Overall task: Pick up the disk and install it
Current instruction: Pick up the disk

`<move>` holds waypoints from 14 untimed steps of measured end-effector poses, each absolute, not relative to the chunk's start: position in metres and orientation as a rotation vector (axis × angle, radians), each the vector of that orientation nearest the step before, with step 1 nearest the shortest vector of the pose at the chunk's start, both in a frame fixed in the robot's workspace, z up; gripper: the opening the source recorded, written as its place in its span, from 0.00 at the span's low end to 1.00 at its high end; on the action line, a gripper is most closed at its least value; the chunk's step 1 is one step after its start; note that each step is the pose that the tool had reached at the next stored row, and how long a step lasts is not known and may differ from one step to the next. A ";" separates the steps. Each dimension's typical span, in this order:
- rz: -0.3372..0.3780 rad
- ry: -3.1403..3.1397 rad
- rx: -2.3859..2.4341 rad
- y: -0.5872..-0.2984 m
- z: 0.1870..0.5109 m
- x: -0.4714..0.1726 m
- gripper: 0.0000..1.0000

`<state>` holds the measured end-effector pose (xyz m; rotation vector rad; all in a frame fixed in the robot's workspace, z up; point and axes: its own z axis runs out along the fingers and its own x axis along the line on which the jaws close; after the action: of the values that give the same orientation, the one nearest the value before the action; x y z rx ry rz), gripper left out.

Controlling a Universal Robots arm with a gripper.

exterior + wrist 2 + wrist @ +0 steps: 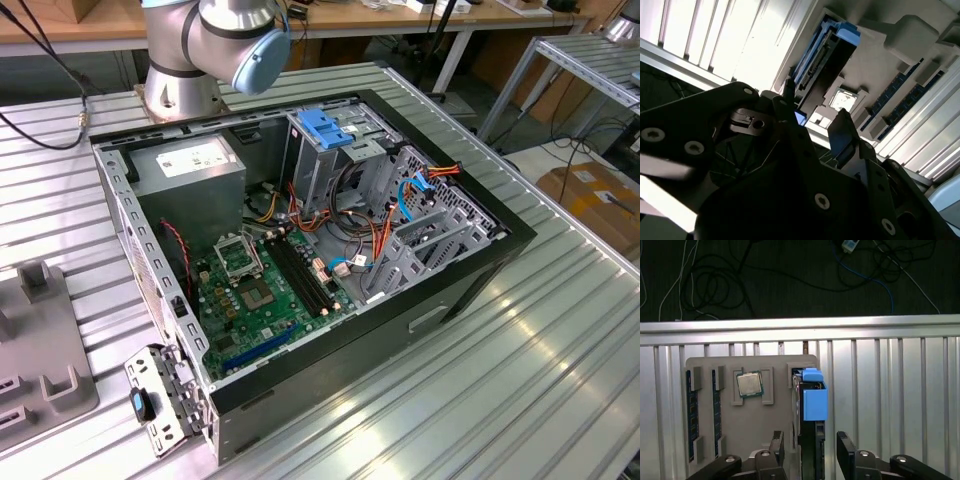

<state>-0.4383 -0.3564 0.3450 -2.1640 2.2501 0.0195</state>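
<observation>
Two gripper (810, 437) fingers (778, 444) stand spread either side of the disk (813, 401), a gap showing on each side, so I read the gripper as released. The disk stands on edge in the grey holder (765, 420), beside a processor chip (749, 384) and two memory sticks (690, 415); beyond lie the ribbed metal table (890, 390) and cables (715, 285) on a dark floor (942, 260).

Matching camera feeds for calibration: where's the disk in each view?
Exterior view: grey tray at the exterior view's left edge, cut off; likely the disk's holder.
First wrist view: disk stands on edge in that grey tray, between the fingers of the open gripper.
Second wrist view: disk beyond the gripper, on edge in the grey tray.
Shared landmark: processor chip beside the disk in both wrist views.
</observation>
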 end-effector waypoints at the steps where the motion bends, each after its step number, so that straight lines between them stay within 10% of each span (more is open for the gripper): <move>1: 0.019 2.250 -2.164 -0.356 0.345 -0.438 0.54; 14: 0.019 2.250 -2.164 -0.356 0.324 -0.438 0.54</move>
<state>-0.4383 -0.3564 0.3242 -2.1640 2.2500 0.0195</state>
